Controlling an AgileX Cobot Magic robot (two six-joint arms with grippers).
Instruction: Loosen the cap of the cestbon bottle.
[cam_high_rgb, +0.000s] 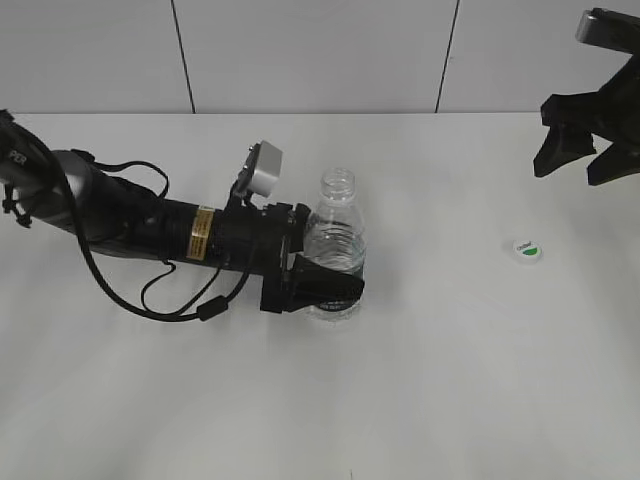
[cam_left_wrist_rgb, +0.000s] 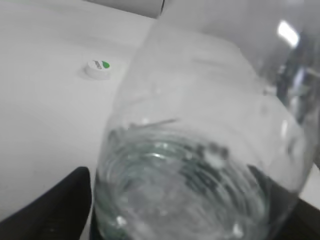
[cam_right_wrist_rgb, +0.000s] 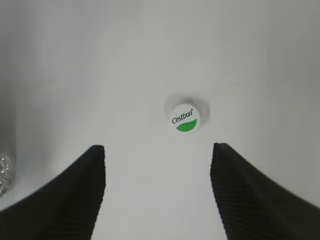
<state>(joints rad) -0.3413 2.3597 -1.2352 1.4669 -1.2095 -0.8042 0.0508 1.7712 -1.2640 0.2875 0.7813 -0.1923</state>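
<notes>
The small round white plastic cap with the green mark (cam_right_wrist_rgb: 185, 119) is already off, lying on the white table (cam_high_rgb: 450, 380), well apart from the clear ribbed plastic bottle (cam_high_rgb: 335, 240). That bottle looks light, thin-walled and slippery, so low on the body seems the best hold, right where the left gripper (cam_high_rgb: 325, 285) pinches it. The right gripper (cam_high_rgb: 585, 165) hangs spread and empty above the cap.

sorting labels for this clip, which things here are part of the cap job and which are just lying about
Part of the job:
- cestbon bottle, upright, neck open, gripped low down by the left claw
- cap, off the bottle, lying on the table to its right
- right claw, open, above the cap, holding nothing

Just there:
- white table
- tiled wall
</notes>
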